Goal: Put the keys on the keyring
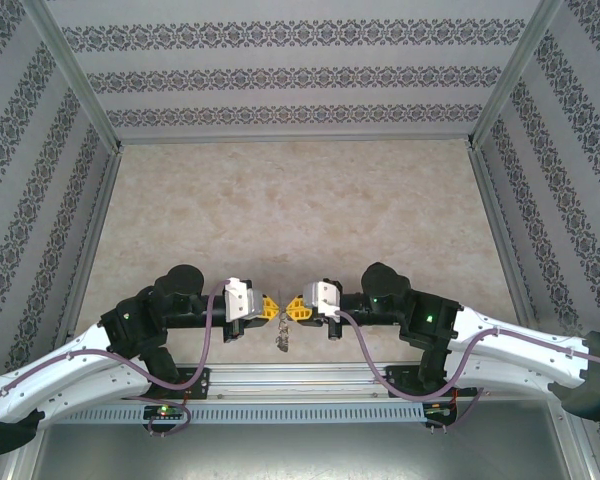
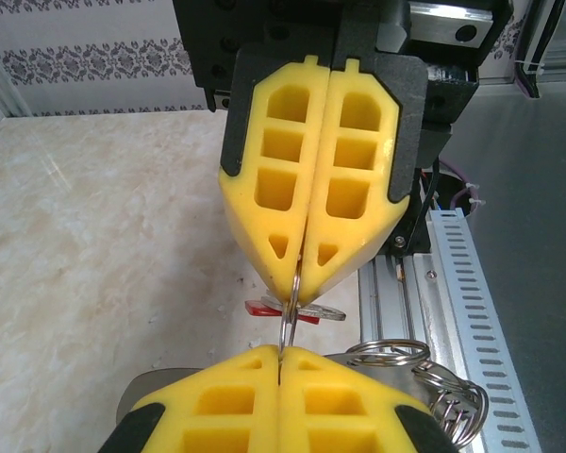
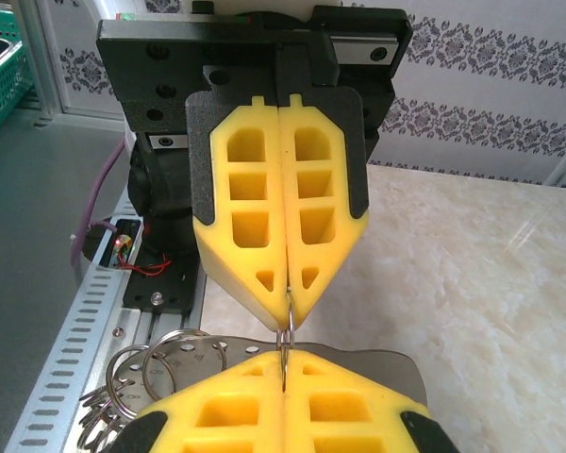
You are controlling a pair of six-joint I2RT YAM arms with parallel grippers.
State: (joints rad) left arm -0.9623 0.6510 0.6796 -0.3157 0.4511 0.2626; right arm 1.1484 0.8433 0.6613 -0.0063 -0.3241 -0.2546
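The left claw (image 2: 279,360) is closed tight on the thin wire of the keyring (image 2: 287,326). The right claw (image 3: 283,363), set tip to tip against it from the opposite side, is closed on the same wire. The loop is thus held on edge between them, above the near edge of the counter (image 2: 94,245). The key (image 2: 262,308) is seen just beside the pinched wire, red head to one side and silver blade to the other; whether it is threaded on cannot be told. A cluster of small silvery rings (image 2: 424,377) is hung below, near the slotted rail (image 2: 462,283). The keyring is judged light, stiff, springy and slippery, best gripped across its wire. The key is best taken by its plastic head.
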